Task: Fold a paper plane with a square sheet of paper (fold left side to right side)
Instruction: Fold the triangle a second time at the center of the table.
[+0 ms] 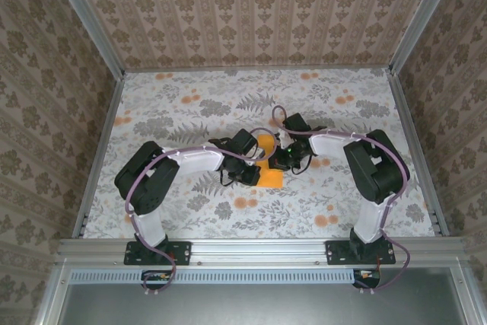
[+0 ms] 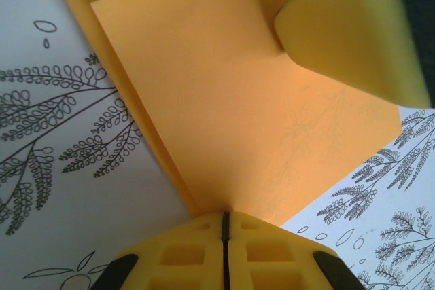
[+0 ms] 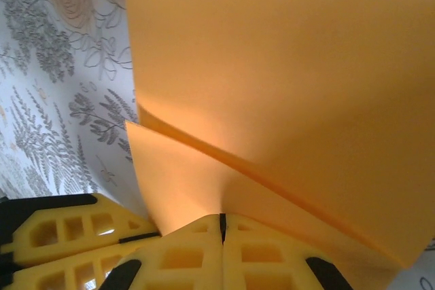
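the square sheet of paper (image 1: 269, 178) sits at the middle of the table, right between the two arms, and it is doubled over on itself rather than flat. from above i see it as two bright orange patches, one nearer me and one further back, with the dark gripper bodies across the part between.

through the left wrist camera the sheet (image 2: 224, 100) shows two layers, the upper one lying a little inside the edge of the lower one along the left and top. through the right wrist camera the sheet (image 3: 285, 66) has its layers parted, the upper one bowing up toward the lens and the lower one running beneath it.

the left gripper (image 1: 253, 165) comes in from the left. its jaws are pressed together on a corner of the paper, the yellow fingers (image 2: 197, 252) meeting with the orange pinched between them. the right gripper (image 1: 279, 157) comes in from the right and is clamped the same way, its fingers (image 3: 183, 256) closed tight on the paper's edge. the two grippers are very close: a yellow finger of the right one (image 2: 346, 25) rests against the sheet at the top right of the left wrist view.

under it all is the floral table (image 1: 190, 112), with patterned walls (image 1: 251, 5) around three sides.
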You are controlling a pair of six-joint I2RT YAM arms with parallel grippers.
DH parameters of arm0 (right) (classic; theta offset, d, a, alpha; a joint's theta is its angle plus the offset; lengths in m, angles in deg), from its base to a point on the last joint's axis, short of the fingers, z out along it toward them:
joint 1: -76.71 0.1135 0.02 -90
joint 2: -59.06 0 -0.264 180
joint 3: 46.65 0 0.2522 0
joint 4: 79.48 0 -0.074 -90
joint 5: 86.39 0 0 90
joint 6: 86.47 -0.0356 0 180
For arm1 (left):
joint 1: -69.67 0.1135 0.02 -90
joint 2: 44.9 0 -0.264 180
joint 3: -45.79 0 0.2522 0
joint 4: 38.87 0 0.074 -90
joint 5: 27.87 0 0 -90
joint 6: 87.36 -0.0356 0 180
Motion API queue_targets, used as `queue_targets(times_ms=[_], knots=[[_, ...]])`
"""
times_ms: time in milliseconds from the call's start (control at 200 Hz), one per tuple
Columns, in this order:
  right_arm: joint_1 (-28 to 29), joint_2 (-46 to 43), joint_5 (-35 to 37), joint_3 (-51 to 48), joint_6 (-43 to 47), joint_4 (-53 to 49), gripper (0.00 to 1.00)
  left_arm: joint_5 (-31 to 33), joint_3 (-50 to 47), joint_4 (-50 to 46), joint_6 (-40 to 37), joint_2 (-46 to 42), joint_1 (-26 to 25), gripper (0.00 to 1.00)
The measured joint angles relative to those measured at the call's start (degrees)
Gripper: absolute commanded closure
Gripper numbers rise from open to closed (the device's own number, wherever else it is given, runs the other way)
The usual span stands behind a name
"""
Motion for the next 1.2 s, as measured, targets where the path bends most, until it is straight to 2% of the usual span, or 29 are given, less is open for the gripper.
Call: queue_targets(times_ms=[300, 575, 865, 1200], knots=[[0.0, 1.6, 1.2, 2.3, 0.9, -3.5, 1.0, -0.2, 0.0, -1.2, -0.3, -2.1, 0.4, 0.9], [0.0, 1.8, 1.4, 2.8, 1.3, -4.3, 1.0, -9.0, -0.4, 5.0, 0.5, -5.7, 2.2, 0.9], [0.0, 1.8, 1.5, 2.8, 2.1, -4.3, 1.0, -13.5, -0.4, 8.0, 1.0, -0.3, 3.4, 0.91], [0.0, 1.8, 2.0, 3.1, 2.3, -5.0, 1.0, -15.0, 0.2, 9.0, 1.0, 3.7, 3.8, 0.91]])
